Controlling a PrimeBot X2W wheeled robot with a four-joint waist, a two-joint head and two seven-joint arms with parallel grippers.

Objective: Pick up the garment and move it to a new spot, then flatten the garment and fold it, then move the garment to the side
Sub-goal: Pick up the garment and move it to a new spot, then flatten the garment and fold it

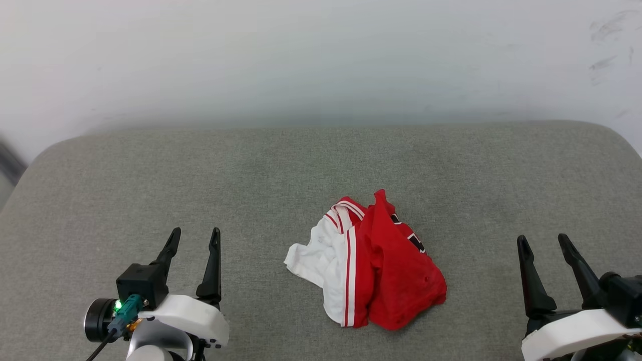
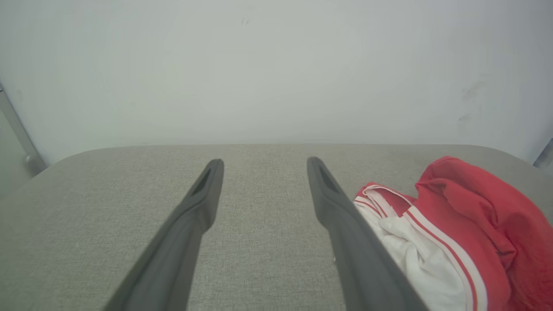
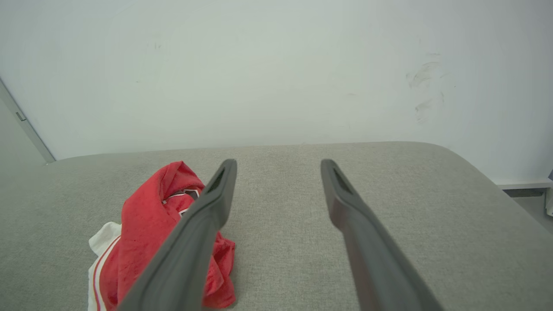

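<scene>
The garment (image 1: 371,265) lies crumpled in a heap on the grey cushion (image 1: 251,175), a little right of centre: red cloth on the right, a white sleeve with red-and-white striped trim on the left, a bit of black print showing. My left gripper (image 1: 194,236) stands open at the lower left, well apart from the garment, with nothing between its fingers. My right gripper (image 1: 544,240) stands open at the lower right, also apart from it. The left wrist view has the garment (image 2: 453,233) to the right of the open left gripper (image 2: 264,160). The right wrist view has the garment (image 3: 142,229) left of the open right gripper (image 3: 278,162).
A pale wall (image 1: 321,60) rises right behind the cushion's rounded back edge. Bare grey fabric stretches left and right of the heap. In the right wrist view the cushion's right edge drops to a floor strip (image 3: 525,192).
</scene>
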